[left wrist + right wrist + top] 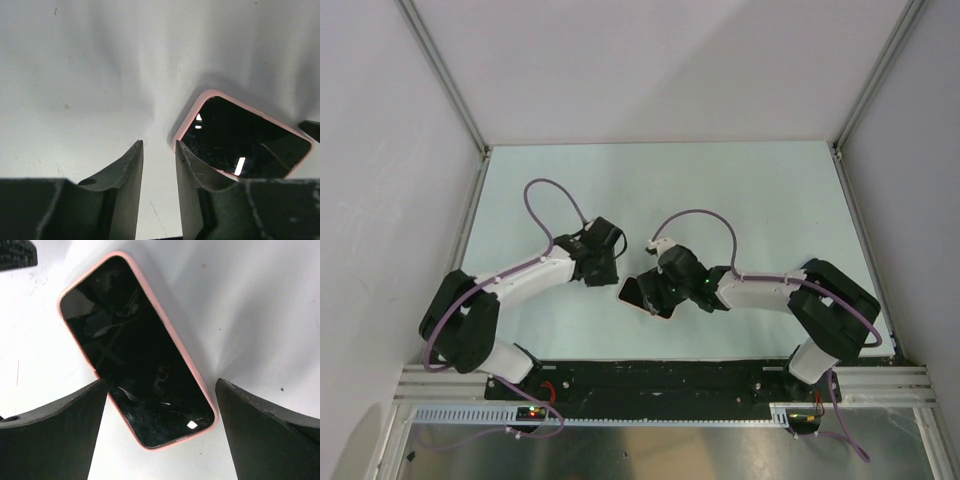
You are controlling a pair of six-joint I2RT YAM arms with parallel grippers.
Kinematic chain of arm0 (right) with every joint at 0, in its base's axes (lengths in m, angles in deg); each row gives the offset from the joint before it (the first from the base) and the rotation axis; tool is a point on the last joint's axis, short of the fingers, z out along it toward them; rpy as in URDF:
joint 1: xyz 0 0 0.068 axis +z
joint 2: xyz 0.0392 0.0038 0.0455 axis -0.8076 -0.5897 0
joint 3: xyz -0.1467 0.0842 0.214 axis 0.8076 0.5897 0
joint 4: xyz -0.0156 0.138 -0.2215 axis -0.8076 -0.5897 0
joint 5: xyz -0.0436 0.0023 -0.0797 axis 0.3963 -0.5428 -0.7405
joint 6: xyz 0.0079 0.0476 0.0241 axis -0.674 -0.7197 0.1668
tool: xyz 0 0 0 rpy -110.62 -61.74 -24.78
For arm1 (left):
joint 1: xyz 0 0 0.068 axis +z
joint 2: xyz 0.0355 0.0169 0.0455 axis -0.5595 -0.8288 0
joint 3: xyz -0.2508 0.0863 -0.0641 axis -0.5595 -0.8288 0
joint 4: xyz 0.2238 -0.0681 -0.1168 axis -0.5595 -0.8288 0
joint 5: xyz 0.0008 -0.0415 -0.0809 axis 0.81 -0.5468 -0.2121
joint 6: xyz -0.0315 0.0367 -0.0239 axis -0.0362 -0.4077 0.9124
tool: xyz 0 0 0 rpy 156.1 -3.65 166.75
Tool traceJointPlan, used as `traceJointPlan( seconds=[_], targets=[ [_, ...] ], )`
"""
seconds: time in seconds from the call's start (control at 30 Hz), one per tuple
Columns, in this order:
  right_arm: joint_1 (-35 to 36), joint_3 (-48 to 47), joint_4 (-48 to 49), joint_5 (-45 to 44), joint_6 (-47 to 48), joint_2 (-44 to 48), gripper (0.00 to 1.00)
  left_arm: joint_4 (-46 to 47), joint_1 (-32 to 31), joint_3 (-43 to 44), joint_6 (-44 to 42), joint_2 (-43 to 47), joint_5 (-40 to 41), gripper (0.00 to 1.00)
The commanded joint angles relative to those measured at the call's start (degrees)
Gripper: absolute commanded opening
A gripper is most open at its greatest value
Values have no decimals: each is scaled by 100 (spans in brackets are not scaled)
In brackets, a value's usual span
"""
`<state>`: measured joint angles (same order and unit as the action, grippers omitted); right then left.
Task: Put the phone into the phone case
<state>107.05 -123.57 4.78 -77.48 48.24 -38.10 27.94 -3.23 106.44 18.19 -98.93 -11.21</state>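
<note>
Find the phone (137, 355) flat and screen-up on the white table (770, 190), low centre of the top view, seemingly already seated in the pink phone case (172, 337). Note the right gripper (161, 382) spread wide astride its lower end, and the left gripper (159, 145) narrowed on nothing beside a corner. Expect a light, stiff slab with slick, possibly cracked glass and a softer rim; grasp across the long edges, not the screen.

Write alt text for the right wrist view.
A black-screened phone seated in a pink case lies diagonally on a white table. The right gripper hovers over its lower end, dark jaws spread wide to either side.
</note>
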Motion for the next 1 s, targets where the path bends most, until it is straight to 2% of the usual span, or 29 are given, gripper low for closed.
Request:
traceJointPlan(
  seconds=[0.0,0.2,0.57,0.73,0.87,0.97],
  targets=[
    [227,-345,-335,242,714,-348,97,-185,91,132,-199,372,-311,38],
    [444,-496,-484,245,981,-519,99,111,213,-204,-5,587,-637,44],
    [915,-676,-886,-818,1121,-1019,98,734,544,-710,68,487,-1417,51],
    [922,-671,-805,-776,1112,-995,86,873,576,-762,-50,371,-1583,52],
    [832,-667,-687,-464,1089,-924,74,949,648,-823,-20,286,-1594,51],
    [688,-609,-557,-117,999,-910,70,1029,726,-913,106,269,-1603,50]
  ],
)
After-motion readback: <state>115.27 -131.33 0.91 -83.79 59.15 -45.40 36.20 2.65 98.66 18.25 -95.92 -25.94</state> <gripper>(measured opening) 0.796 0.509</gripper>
